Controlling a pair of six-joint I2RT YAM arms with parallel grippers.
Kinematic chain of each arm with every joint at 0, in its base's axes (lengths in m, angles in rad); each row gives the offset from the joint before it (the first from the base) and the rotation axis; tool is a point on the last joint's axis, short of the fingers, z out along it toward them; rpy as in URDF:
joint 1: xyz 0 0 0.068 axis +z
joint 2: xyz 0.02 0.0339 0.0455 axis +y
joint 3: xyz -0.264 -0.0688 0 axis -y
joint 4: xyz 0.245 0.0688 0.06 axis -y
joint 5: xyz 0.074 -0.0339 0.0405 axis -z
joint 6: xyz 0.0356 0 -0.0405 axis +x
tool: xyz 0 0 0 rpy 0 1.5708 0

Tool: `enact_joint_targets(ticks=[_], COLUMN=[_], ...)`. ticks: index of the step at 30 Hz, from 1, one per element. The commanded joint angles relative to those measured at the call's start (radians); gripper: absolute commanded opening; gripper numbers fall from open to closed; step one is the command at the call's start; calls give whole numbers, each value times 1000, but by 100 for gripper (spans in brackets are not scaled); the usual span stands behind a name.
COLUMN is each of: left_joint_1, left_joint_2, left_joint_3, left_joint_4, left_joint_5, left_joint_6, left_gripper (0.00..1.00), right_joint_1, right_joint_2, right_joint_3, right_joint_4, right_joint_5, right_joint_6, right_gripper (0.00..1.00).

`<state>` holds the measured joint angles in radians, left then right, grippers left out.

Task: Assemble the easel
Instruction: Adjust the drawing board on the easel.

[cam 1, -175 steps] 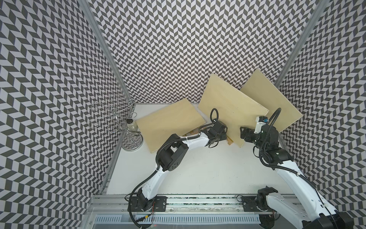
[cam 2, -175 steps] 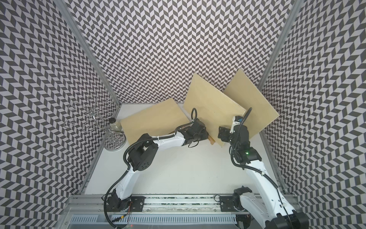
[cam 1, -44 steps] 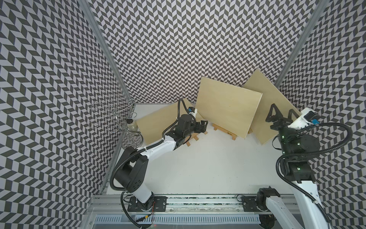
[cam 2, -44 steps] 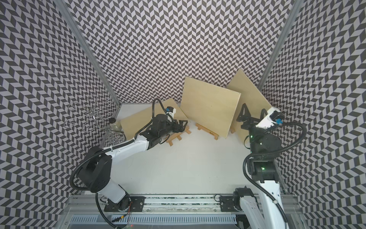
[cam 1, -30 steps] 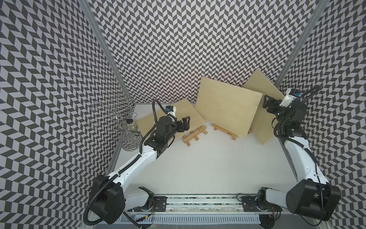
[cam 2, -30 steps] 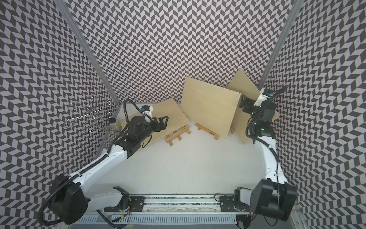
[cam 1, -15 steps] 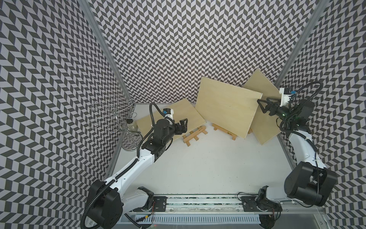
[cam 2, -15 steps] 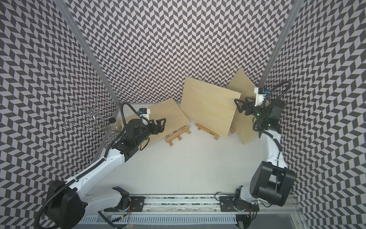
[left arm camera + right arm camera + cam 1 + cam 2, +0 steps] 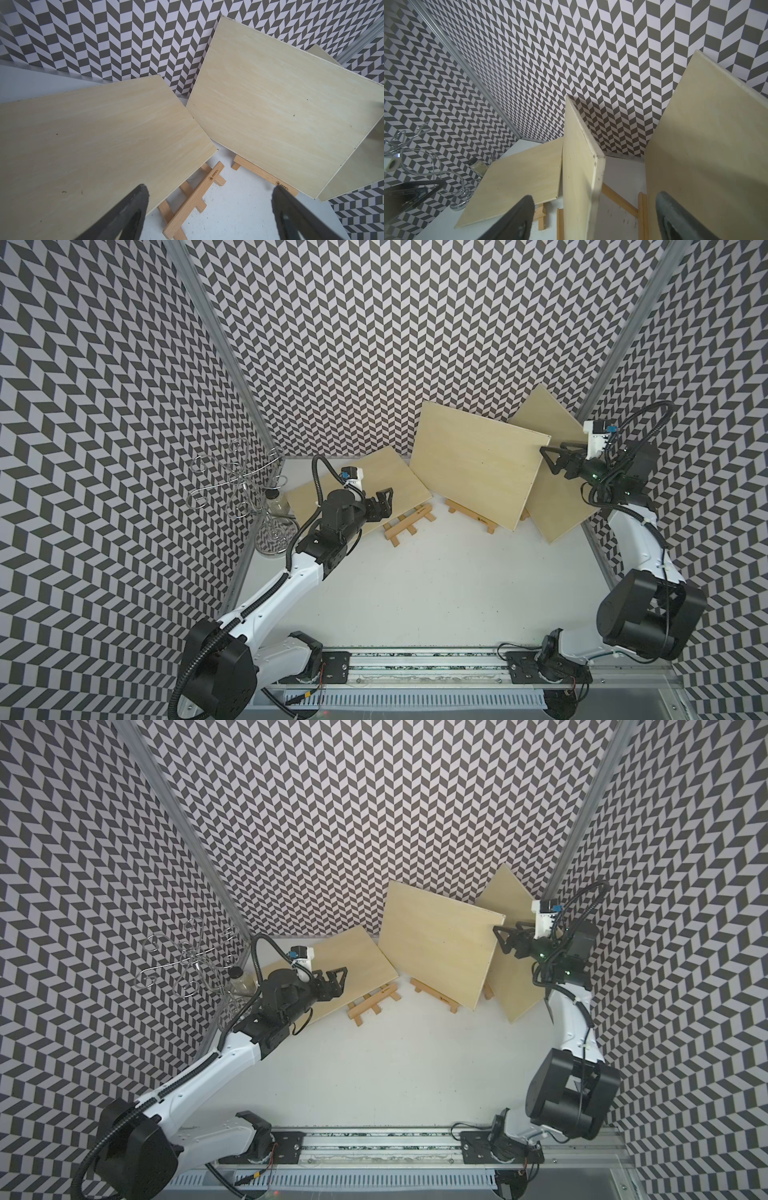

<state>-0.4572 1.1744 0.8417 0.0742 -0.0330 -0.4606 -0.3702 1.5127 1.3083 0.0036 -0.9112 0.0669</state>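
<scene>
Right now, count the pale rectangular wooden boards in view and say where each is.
3. The left pale wooden board lies tilted over a small wooden easel; the middle board stands on another easel; the right board leans near the corner. No others show.

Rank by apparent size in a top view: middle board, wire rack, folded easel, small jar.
Largest to smallest:
1. middle board
2. wire rack
3. folded easel, partly hidden under the left board
4. small jar
</scene>
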Motion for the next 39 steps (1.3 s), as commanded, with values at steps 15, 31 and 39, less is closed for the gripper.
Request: enact_joint_targets(ticks=[15,31,39], left_joint_1=[6,2,-17], left_joint_2=[-16,4,-8], left_joint_3=[30,22,16], left_joint_4=[-23,-16,-24], left_joint_5=[-41,-8,-3], left_joint_6=[39,22,11], left_gripper=[91,91,91], right_joint_1=[122,126,189], right_joint_2=[146,39,-66], right_joint_3=[122,-111,-313], right_joint_4=[-5,87,247], right_joint_5=[-5,21,180], right_joint_6=[-74,-71,-1], right_gripper=[68,14,0])
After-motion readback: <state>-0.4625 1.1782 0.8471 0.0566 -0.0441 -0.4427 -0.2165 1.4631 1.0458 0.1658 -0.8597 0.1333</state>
